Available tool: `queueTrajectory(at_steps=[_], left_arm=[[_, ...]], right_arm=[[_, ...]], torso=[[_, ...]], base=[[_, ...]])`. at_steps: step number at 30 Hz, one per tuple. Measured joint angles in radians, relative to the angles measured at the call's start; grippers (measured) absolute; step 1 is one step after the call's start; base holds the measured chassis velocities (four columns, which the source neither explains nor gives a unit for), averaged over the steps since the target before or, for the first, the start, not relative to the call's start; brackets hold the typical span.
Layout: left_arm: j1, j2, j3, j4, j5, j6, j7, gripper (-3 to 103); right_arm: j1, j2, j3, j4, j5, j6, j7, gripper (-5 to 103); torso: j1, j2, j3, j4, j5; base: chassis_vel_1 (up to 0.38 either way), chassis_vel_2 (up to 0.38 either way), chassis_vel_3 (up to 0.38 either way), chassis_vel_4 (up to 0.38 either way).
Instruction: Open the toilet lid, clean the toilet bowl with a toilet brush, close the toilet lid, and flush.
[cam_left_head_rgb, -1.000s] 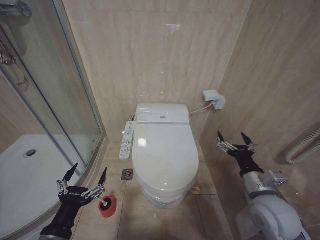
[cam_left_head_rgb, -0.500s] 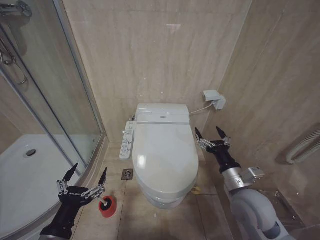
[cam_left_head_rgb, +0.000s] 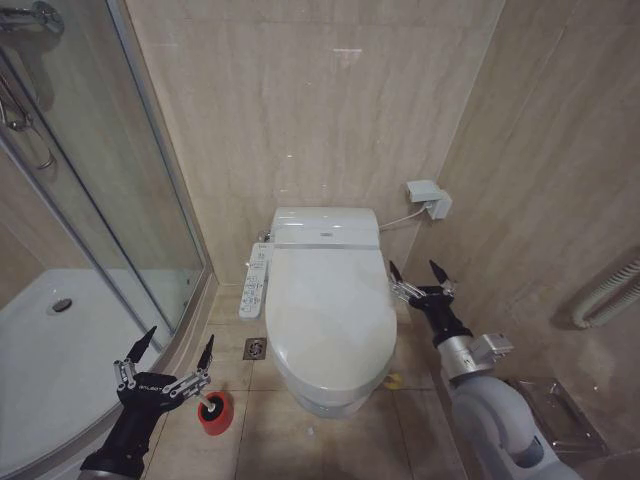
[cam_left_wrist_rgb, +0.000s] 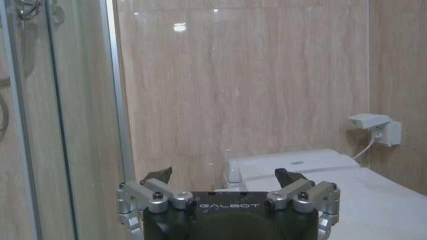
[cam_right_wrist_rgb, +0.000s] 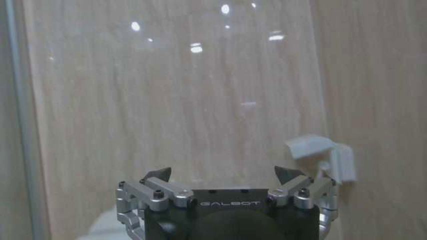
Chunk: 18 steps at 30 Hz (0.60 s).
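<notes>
Lying shut over the white ceramic oval toilet bowl (cam_left_head_rgb: 318, 398), near the middle of the tiled floor against the far beige marble wall: the large glossy white oval plastic toilet lid (cam_left_head_rgb: 328, 315). Showing at the lid's near right edge, low by the floor: a small yellow-green strap loop (cam_left_head_rgb: 394, 380). Hanging along the toilet's left side: a narrow white button panel (cam_left_head_rgb: 254, 283).

Hovering just beside the lid's right edge, about level with its far half: the black and silver right gripper (cam_left_head_rgb: 420, 284), fingers spread apart and gripping nothing, tips pointing toward the far wall. Facing the beige wall and a white wall socket box (cam_right_wrist_rgb: 325, 155) in the right wrist view: the same gripper (cam_right_wrist_rgb: 223, 176), jaws wide.

Waiting low at the near left, beside the glass shower enclosure (cam_left_head_rgb: 95, 190): the left gripper (cam_left_head_rgb: 172, 356), likewise splayed and empty. Standing on the floor just right of it, near the toilet's left front: a short red cylindrical holder cup (cam_left_head_rgb: 214, 413), with the toilet brush (cam_left_head_rgb: 209, 403) standing in its dark round opening, pale handle sticking up toward the left gripper.
</notes>
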Motion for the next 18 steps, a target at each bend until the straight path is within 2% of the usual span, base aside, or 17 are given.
queueTrajectory(at_steps=[8, 10, 18], left_arm=[[0.000, 0.000, 0.000, 0.000, 0.000, 0.000, 0.000, 100], [0.000, 0.000, 0.000, 0.000, 0.000, 0.000, 0.000, 100], [0.000, 0.000, 0.000, 0.000, 0.000, 0.000, 0.000, 100]], right_arm=[[-0.030, 0.037, 0.013, -0.005, -0.018, 0.017, 0.008, 100], [-0.040, 0.044, 0.036, 0.035, -0.089, 0.012, 0.038, 100], [-0.149, 0.066, 0.081, 0.149, -0.156, 0.012, 0.064, 100]], torso=[[0.000, 0.000, 0.000, 0.0004, 0.0002], [0.000, 0.000, 0.000, 0.0005, 0.0002], [0.000, 0.000, 0.000, 0.0000, -0.0001]], base=[[0.000, 0.000, 0.000, 0.000], [0.000, 0.000, 0.000, 0.000], [0.000, 0.000, 0.000, 0.000]])
